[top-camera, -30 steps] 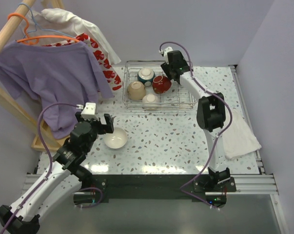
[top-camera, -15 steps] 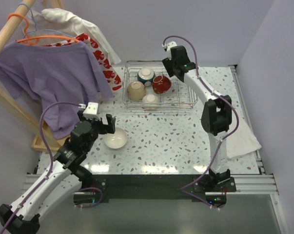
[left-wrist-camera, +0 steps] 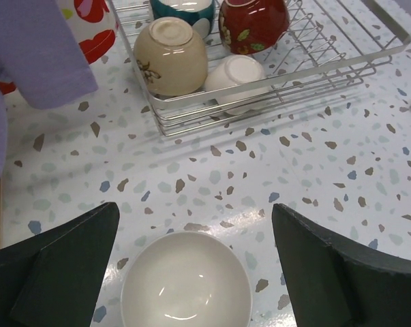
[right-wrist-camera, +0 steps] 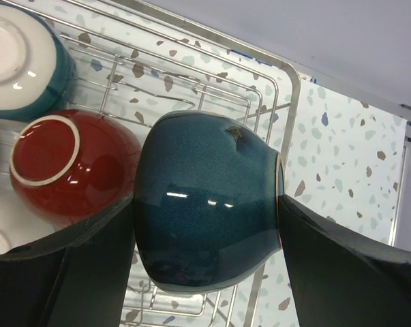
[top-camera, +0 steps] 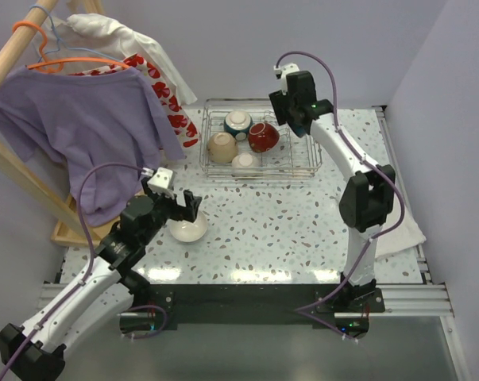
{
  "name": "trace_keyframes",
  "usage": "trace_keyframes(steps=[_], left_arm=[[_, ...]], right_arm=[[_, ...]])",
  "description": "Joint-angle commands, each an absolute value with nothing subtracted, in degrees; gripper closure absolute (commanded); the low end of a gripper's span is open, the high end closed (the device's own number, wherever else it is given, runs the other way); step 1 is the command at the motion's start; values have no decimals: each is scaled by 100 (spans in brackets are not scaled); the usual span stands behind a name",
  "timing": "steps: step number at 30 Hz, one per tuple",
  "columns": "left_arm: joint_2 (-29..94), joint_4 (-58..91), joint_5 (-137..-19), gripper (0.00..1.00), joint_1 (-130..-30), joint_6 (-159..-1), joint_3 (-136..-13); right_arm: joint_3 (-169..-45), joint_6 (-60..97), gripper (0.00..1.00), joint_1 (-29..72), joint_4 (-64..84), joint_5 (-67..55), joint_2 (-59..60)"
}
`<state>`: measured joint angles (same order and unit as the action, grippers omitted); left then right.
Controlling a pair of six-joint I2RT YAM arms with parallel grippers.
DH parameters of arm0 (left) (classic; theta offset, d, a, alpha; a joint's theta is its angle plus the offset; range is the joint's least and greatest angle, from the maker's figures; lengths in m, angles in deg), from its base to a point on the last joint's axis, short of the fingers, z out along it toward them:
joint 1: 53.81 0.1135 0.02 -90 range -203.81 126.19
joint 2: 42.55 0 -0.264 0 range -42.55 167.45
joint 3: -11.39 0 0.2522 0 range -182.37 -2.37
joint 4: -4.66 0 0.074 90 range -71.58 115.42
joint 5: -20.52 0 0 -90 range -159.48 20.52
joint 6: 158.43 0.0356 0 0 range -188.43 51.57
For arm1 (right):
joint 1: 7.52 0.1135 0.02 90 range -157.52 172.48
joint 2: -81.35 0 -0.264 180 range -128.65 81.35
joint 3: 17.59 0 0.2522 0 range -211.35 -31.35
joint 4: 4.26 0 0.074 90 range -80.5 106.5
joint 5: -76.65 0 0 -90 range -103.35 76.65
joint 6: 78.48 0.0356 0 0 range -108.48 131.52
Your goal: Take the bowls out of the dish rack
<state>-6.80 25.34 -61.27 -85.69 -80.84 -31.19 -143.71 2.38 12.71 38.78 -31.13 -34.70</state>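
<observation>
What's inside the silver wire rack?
A tan bowl, a dark red bowl, a teal-and-white bowl and a white bowl, crowded at the rack's left end. The right gripper holds a dark teal bowl over it; the wires beneath that bowl are hidden.

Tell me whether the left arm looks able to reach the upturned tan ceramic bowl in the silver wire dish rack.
Probably yes: the left gripper is open, the tan ceramic bowl sits in the silver wire dish rack's near corner, and only bare table lies between.
</observation>
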Motion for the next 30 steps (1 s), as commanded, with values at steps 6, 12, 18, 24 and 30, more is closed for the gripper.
trace_keyframes(steps=[6,12,18,24,30], left_arm=[[-231,1088,-7078,0,-8554,-8539,-3093],[550,103,-7194,0,-8808,-8636,-3146],[1386,-627,-7089,0,-9370,-8584,-3480],[1888,-1057,-7106,0,-9599,-8680,-3647],[1783,-918,-7036,0,-9626,-8707,-3595]], right_arm=[[-14228,800,100,1279,3982,-2697,-2482],[-13867,1099,100,1287,4070,-2478,-2025],[-13507,1328,100,1314,4044,-2267,-1656],[-13270,1319,100,1384,3983,-2143,-1568],[-13093,1187,100,1393,3728,-2292,-1699]])
